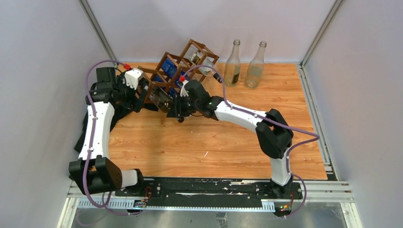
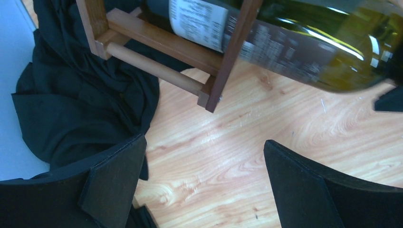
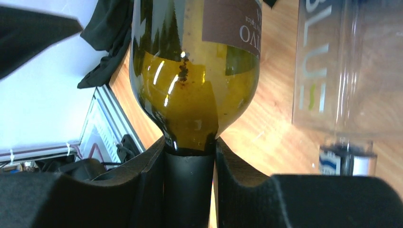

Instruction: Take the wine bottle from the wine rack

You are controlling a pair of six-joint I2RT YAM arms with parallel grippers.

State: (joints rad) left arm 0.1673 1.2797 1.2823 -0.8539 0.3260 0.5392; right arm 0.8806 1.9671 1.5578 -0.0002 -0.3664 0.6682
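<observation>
My right arm: base at the near edge, elbow bent on the right, forearm reaching left and far over the bare wooden tabletop (image 1: 199, 142).
My right gripper (image 3: 190, 154): jaws clamped on the dark neck of the wine bottle (image 3: 195, 95), just below its shoulder.
My left arm: stretched up the left side, beside a crumpled black cloth (image 2: 81, 104).
My left gripper (image 2: 204, 185): jaws spread wide, holding nothing, over open wood; the bottle's green body lies just beyond.
Wine bottle: on its side, body through the near-left cell of the wine rack (image 1: 183, 64).
Neighbouring clear bottle (image 3: 342, 71): beside it.
Far edge: one empty glass bottle (image 1: 232, 64) and a second (image 1: 255, 66), upright.
</observation>
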